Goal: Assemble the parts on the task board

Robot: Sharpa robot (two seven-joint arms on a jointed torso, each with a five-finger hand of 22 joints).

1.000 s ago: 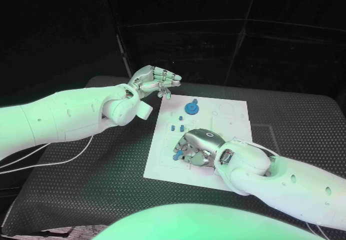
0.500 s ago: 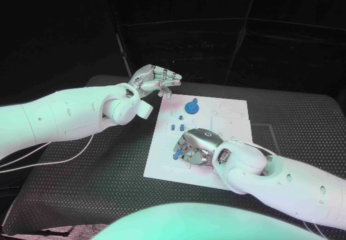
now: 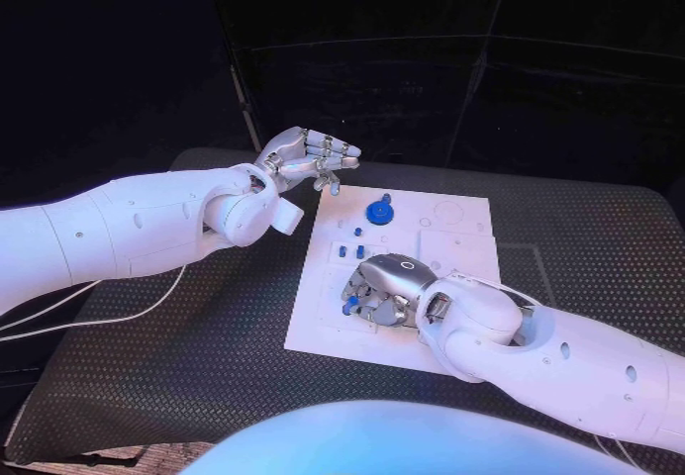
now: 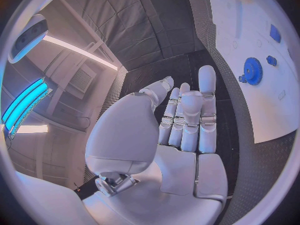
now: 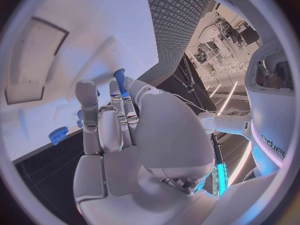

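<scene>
My right hand (image 3: pixel 383 289) hung knuckles up above the task board (image 3: pixel 464 247), toward its 6 o'clock end, with the fingers curled down. A small blue peg (image 5: pixel 119 77) was pinched at the fingertips (image 5: pixel 85 91), above the white surface. My left hand (image 3: pixel 304 156) hung off the board's 10 o'clock corner, above the black table (image 3: pixel 186 336); its fingers were apart and lightly bent, and it held nothing. A blue gear (image 3: pixel 378 211) sat on the board toward 12 o'clock, well apart from my right hand, with several smaller blue parts (image 3: pixel 358 234) lying between the gear and that hand.
</scene>
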